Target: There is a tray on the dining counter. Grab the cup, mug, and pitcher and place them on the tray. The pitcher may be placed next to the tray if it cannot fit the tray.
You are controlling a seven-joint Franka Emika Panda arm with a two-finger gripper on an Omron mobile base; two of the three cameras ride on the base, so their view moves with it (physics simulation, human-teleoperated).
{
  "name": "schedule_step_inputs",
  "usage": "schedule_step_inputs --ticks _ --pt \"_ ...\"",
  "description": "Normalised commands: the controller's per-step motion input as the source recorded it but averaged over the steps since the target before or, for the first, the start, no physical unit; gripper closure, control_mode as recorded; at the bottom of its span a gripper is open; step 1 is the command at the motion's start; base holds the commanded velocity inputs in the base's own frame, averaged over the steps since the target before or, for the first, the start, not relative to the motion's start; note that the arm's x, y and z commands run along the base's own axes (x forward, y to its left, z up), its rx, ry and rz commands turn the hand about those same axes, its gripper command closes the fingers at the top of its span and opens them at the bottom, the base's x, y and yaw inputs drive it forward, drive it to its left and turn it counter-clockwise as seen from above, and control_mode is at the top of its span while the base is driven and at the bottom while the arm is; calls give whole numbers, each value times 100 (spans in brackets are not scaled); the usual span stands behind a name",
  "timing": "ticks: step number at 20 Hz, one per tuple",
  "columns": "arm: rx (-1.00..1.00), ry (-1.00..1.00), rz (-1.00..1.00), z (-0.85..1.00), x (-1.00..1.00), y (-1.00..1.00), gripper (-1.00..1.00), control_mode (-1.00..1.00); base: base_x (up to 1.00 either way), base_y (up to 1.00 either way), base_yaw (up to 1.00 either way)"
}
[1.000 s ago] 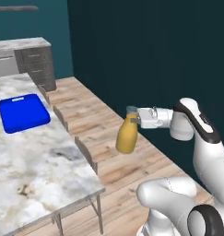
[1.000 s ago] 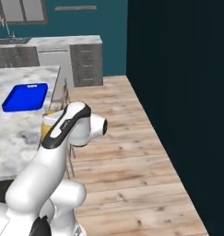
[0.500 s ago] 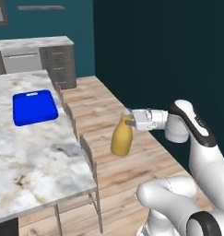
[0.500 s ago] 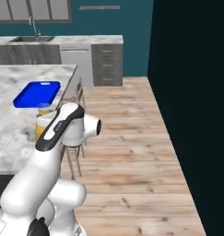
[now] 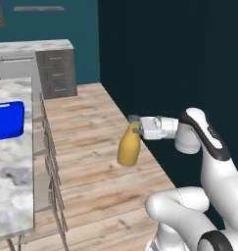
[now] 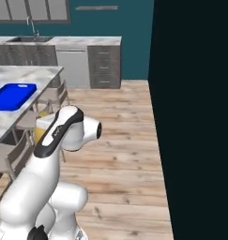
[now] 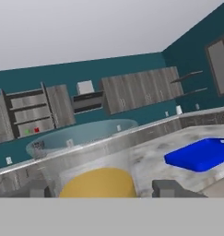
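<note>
The yellow-orange pitcher (image 5: 129, 147) hangs in the air over the wooden floor, held at its neck by my gripper (image 5: 136, 128), which is shut on it. Part of the pitcher (image 6: 39, 131) peeks out behind my arm in the right base view. From the hand, the pitcher (image 7: 97, 184) sits between the fingertips (image 7: 171, 188) under a glassy rim. The blue tray (image 5: 5, 120) (image 6: 12, 96) (image 7: 201, 154) lies on the marble dining counter (image 5: 12, 186) (image 6: 35, 75), well apart from the pitcher. The cup and the mug are on the open cabinet's shelf, small in the hand view.
Chairs (image 5: 49, 147) (image 6: 54, 98) line the counter's near edge between me and the tray. A dark wall (image 5: 179, 49) stands close on the right. Grey drawer cabinets (image 5: 57, 73) (image 6: 103, 65) and a sink (image 6: 28, 37) run along the back wall.
The whole scene has shifted, so the base has moved: the counter and tray slid left in the left base view. The pitcher stays in my gripper.
</note>
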Motion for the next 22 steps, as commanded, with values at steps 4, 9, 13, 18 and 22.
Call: schedule_step_inputs --ticks 4,9,13,18,22 --pt "0 0 0 0 0 0 100 100 100 -1 0" --pt "0 0 0 0 0 0 100 100 100 0 0" --pt "0 0 0 0 0 0 100 100 100 0 0" --pt "0 0 0 0 0 0 100 100 100 0 0" --pt "0 0 0 0 0 0 100 100 100 0 0"
